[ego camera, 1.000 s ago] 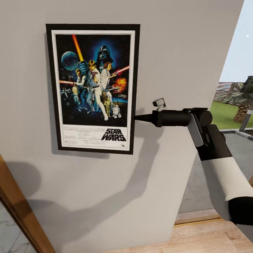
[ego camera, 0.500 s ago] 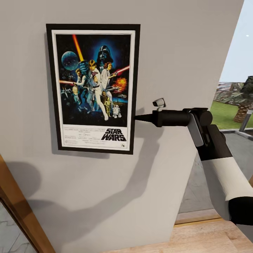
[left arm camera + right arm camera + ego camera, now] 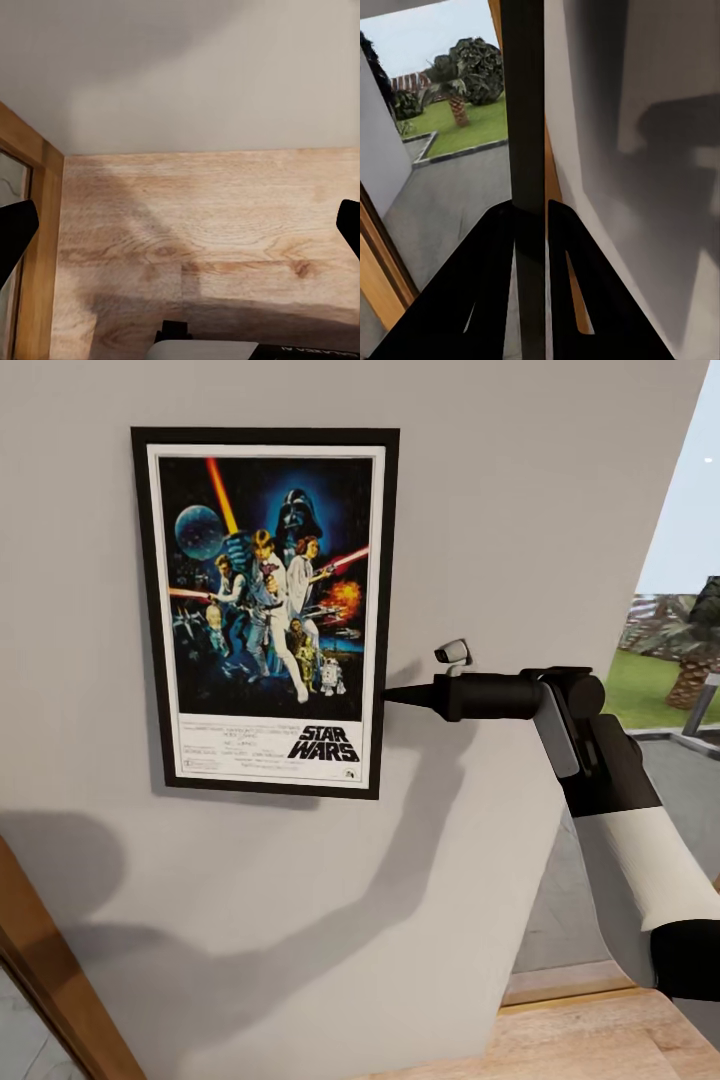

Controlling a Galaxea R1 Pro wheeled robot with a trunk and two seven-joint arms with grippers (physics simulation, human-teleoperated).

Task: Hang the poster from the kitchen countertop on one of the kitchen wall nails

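The right tool [image 3: 390, 696] is pinching the poster's [image 3: 268, 610] right frame edge, fingers pressed onto it. The poster is lying flat against the wall [image 3: 520, 510], upright. Judgement: releasing before the nail is catching risks it dropping to the floor [image 3: 600, 1040].

The pale wall [image 3: 480, 510] is faced closely from the head. The wood floor [image 3: 217, 225] is viewed downward from the left wrist. The poster [image 3: 526, 150] is seen edge-on from the right wrist, beside that wall.

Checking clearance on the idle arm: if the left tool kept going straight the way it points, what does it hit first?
Likely the wooden floor: the left tool points down at bare planks near the foot of the grey wall, nothing between. Depth unclear.
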